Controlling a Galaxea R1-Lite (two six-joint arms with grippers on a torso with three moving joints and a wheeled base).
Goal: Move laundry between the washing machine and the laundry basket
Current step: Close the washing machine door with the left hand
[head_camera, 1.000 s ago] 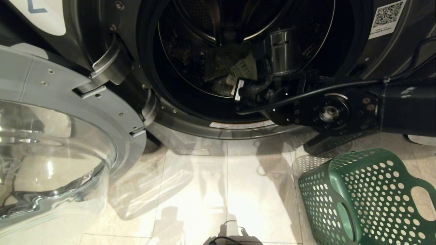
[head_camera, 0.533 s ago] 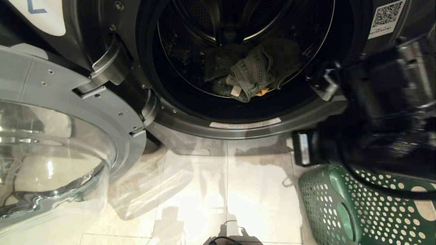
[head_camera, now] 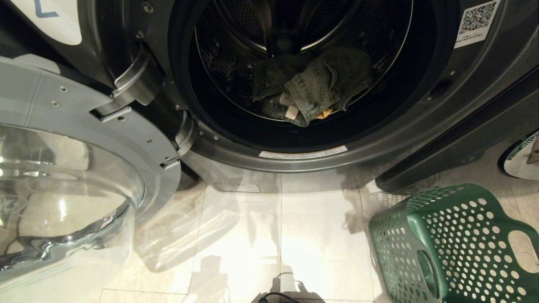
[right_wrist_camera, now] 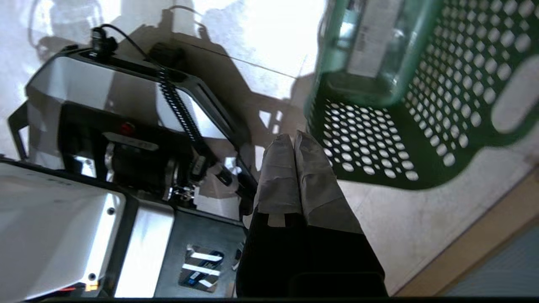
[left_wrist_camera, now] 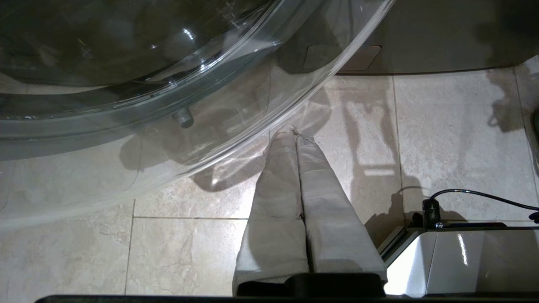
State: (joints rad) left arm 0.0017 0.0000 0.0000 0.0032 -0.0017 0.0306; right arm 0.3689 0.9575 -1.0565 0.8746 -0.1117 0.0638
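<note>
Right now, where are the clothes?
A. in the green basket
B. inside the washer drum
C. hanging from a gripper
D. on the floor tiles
B: the clothes lie bunched in the washer drum, the basket shows none, and both grippers are shut on nothing.

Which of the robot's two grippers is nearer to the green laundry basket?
Right. The right gripper, shut and empty, hangs beside the basket near its holed wall. The left gripper, also shut, is in front of the washer's open glass door, with no basket nearby.
</note>
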